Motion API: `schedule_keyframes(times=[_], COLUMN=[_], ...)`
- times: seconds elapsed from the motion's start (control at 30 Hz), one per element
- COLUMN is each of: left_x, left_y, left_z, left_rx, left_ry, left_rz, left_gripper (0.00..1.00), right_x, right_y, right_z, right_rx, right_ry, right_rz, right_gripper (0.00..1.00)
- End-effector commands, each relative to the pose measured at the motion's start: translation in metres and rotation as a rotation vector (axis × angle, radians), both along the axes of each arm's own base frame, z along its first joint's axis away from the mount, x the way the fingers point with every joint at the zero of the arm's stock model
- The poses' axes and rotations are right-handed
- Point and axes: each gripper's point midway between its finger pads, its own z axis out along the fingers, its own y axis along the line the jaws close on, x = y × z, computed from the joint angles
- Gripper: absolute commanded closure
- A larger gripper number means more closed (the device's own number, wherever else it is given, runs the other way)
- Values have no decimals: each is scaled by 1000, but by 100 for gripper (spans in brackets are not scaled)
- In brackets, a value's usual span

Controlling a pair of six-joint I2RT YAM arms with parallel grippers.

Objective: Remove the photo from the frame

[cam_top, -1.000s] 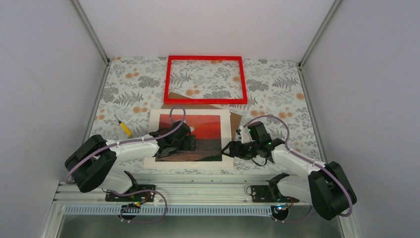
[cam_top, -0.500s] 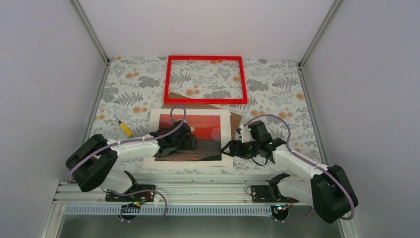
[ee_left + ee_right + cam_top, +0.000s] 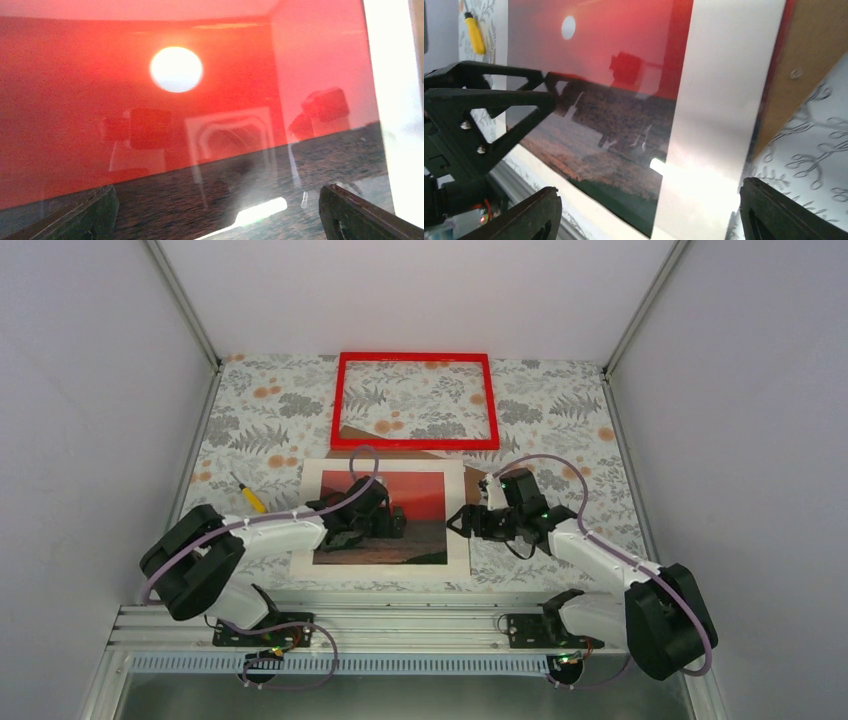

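Observation:
The photo (image 3: 420,495), a red sunset print inside a white mat (image 3: 320,480), lies flat near the table's front and on top of a brown backing board (image 3: 478,480). The red frame (image 3: 415,443) lies apart at the back, with the tablecloth showing through it. My left gripper (image 3: 395,523) is open and empty, low over the photo's dark water (image 3: 200,190), its fingers (image 3: 95,215) spread wide. My right gripper (image 3: 458,523) is open and empty at the mat's right edge (image 3: 719,100). The photo (image 3: 614,65) also shows in the right wrist view.
A yellow-handled screwdriver (image 3: 250,497) lies left of the mat and also shows in the right wrist view (image 3: 474,32). The board's corner (image 3: 809,65) sticks out right of the mat. Grey walls enclose the table; a metal rail (image 3: 400,625) runs along the front.
My right gripper has moved farther from the front, along the mat's right edge. My left gripper has slid a little right over the photo. The frame has not moved.

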Motion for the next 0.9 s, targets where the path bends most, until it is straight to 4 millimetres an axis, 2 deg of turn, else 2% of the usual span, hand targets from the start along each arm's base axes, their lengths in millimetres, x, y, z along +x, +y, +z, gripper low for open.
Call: schedule_keyframes(times=[0.0, 0.23, 0.33, 0.43, 0.67, 0.87], left_x=[3, 4, 3, 0, -19, -26], left_y=[42, 137, 165, 187, 202, 185], left_z=[1, -6, -13, -21, -36, -39], left_rx=[73, 227, 238, 250, 262, 183], left_ry=[28, 57, 80, 113, 178, 214], left_rz=[112, 370, 453, 530, 595, 533], left_gripper=[0, 0, 0, 0, 0, 0], right_x=[19, 20, 21, 22, 22, 23], right_y=[-19, -18, -17, -16, -13, -11], right_z=[-5, -9, -9, -10, -9, -9], right_rx=[-132, -149, -153, -158, -147, -142], right_ry=[-72, -88, -97, -101, -106, -109], right_rz=[-50, -22, -11, -3, 10, 11], right_gripper=[19, 14, 2, 0, 0, 0])
